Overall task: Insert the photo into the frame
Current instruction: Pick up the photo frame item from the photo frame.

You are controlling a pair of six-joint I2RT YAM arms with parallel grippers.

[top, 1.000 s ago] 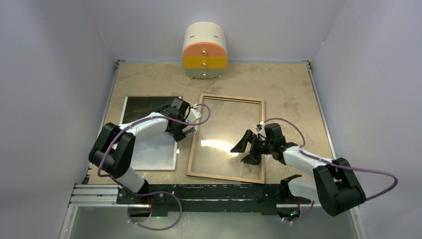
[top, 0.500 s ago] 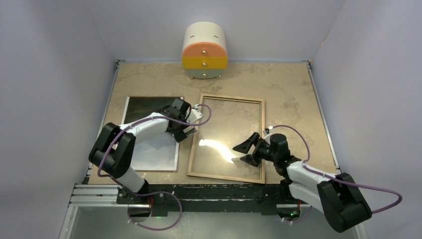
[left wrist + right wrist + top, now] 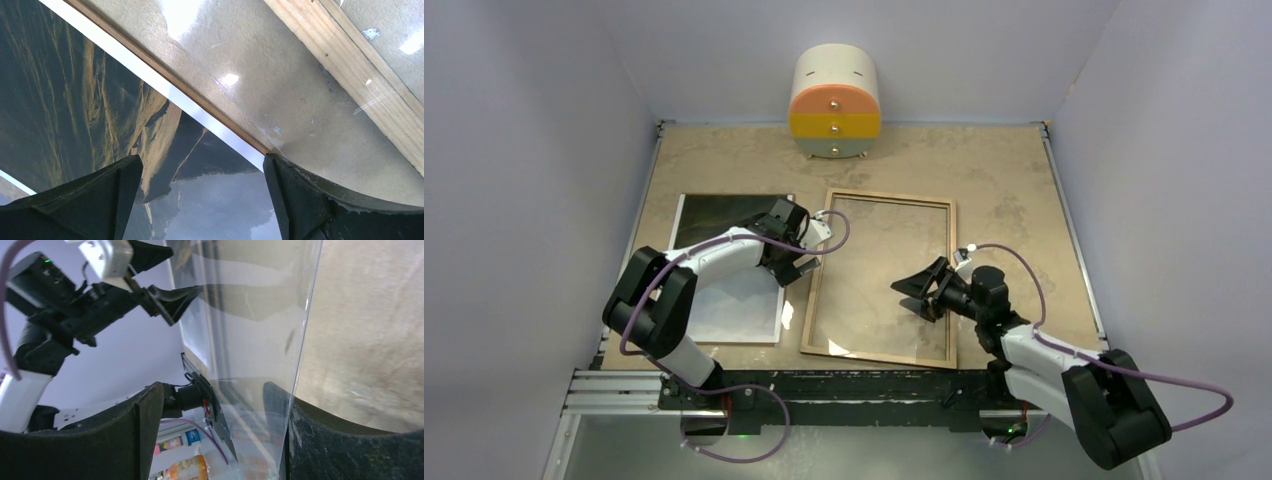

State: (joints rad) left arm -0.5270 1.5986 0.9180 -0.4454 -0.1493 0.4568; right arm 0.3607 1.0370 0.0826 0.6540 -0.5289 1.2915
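The photo (image 3: 732, 302) lay flat, picture side up, on the left part of the table (image 3: 1004, 200). Its right edge ran just beside the frame (image 3: 890, 196) without touching it, and a band of bare tabletop showed between the two. From my left wrist I saw the print's narrow white border, and along the outside of it a thin brown strip (image 3: 165, 76); what that strip belonged to I could not tell. The frame lay to the right of the photo, light wooden side up. From above, its clear pane (image 3: 869, 255) reached out over the left rail, with the tabletop visible through the glass.

My left gripper (image 3: 797, 268) hung low over the photo's right edge, jaws spread wide and nothing between them. One finger (image 3: 85, 200) stood over the print, the other finger (image 3: 325, 200) over the bare table just outside the border. Whether either tip touched down I could not tell. My right gripper (image 3: 907, 297) was over the near right part of the frame, also wide apart and holding nothing. In its wrist view, glass filled the gap between the fingers, one straight edge of it running toward the right-hand finger (image 3: 345, 440) — contact there was unclear.

A small rounded chest of drawers (image 3: 835, 105) stood at the far edge of the table, well apart from everything else.
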